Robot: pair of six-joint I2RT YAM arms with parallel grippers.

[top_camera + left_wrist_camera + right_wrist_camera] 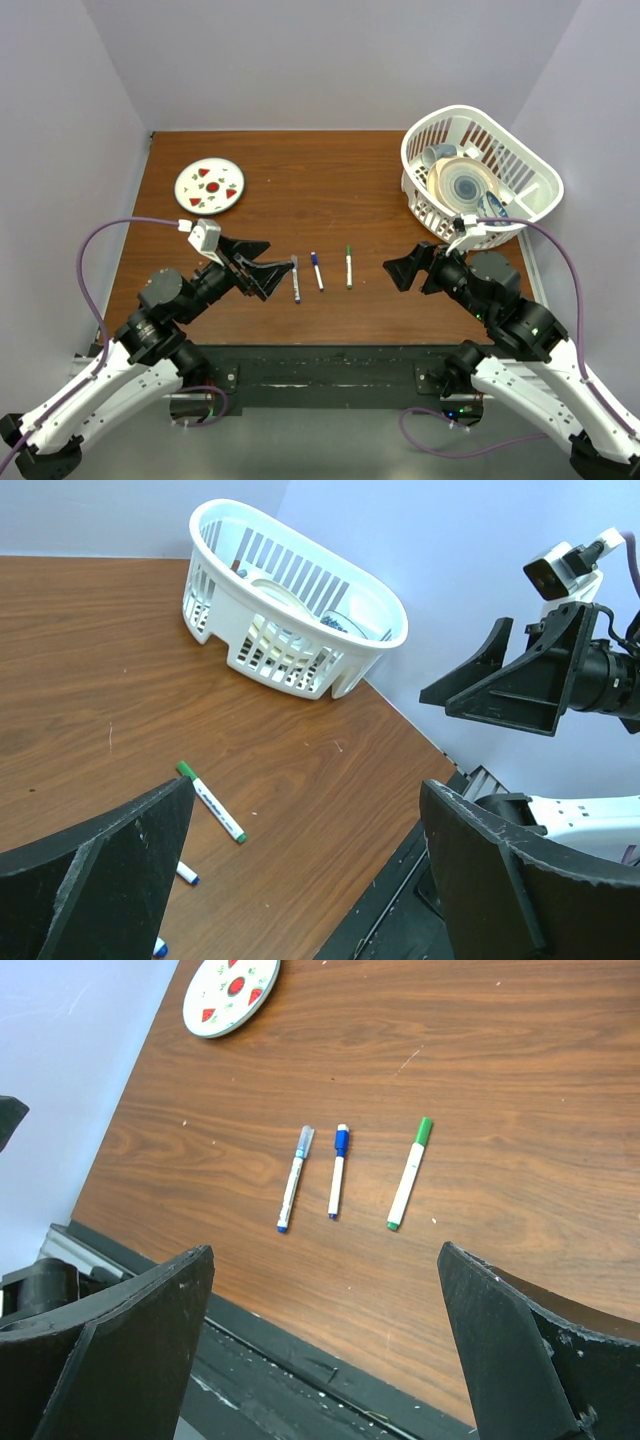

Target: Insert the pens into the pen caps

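Observation:
Three white-barrelled pens lie side by side on the brown table between my grippers. The left pen (296, 281) (293, 1182) carries a grey cap (306, 1141) on its far end. The middle pen (316, 271) (337, 1177) carries a blue cap (342, 1140). The right pen (349, 267) (408, 1175) (212, 802) carries a green cap (424, 1130). My left gripper (279, 254) (308, 810) is open and empty, just left of the pens. My right gripper (392, 269) (325, 1260) (490, 685) is open and empty, right of the pens.
A round white plate with red marks (210, 187) (230, 990) lies at the back left. A white slotted basket (430, 130) (300, 570) holding dishes stands at the back right. The table's black front edge (300, 1360) runs close below the pens.

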